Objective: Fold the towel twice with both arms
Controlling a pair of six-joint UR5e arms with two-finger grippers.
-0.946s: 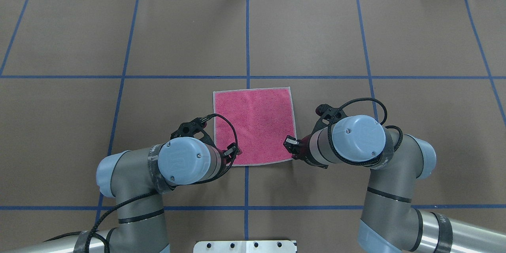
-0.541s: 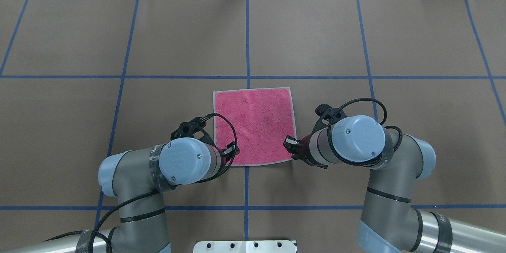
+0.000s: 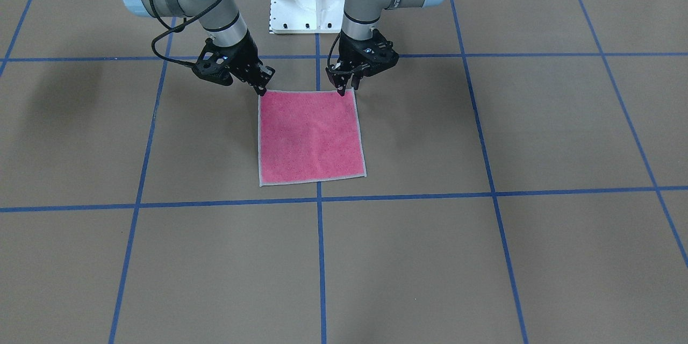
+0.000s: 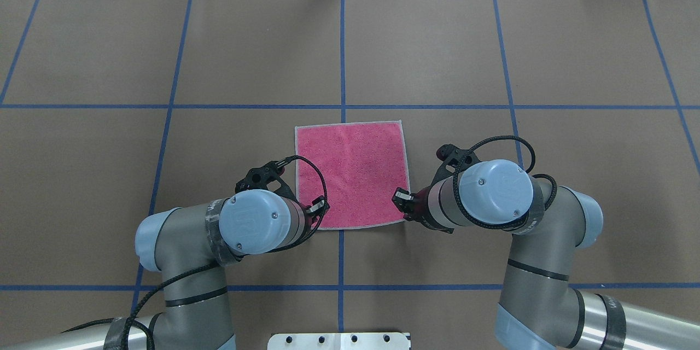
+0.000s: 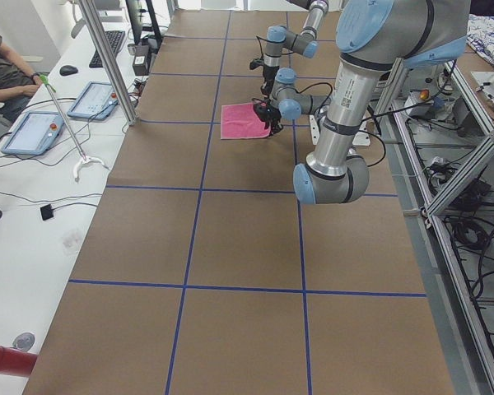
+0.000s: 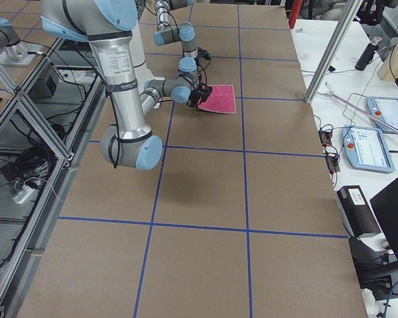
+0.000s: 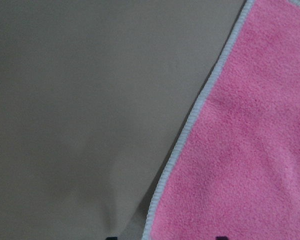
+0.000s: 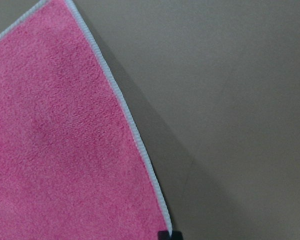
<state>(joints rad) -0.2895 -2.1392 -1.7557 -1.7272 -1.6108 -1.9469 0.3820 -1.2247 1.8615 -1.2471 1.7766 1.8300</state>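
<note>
The towel (image 4: 353, 169) lies flat on the table, pink face up, with light grey edging; it also shows in the front view (image 3: 309, 134). My left gripper (image 4: 320, 209) is down at the towel's near left corner. It is open, and in the left wrist view its two fingertips (image 7: 111, 238) straddle the towel's edge (image 7: 190, 125). My right gripper (image 3: 263, 90) is down at the near right corner. Its tips (image 8: 170, 235) meet at the towel's edging (image 8: 125, 105), so it looks shut on the corner. The dark grey face is hidden.
The white pedestal base (image 3: 306, 0) stands between the arms. Blue tape lines (image 4: 342, 44) grid the brown table cover. In the left side view a desk with tablets (image 5: 33, 132) and a seated person (image 5: 4, 66) lie beyond the table's far edge.
My left gripper has shifted slightly towards the towel's near left corner. The right arm and the towel have not visibly moved.
</note>
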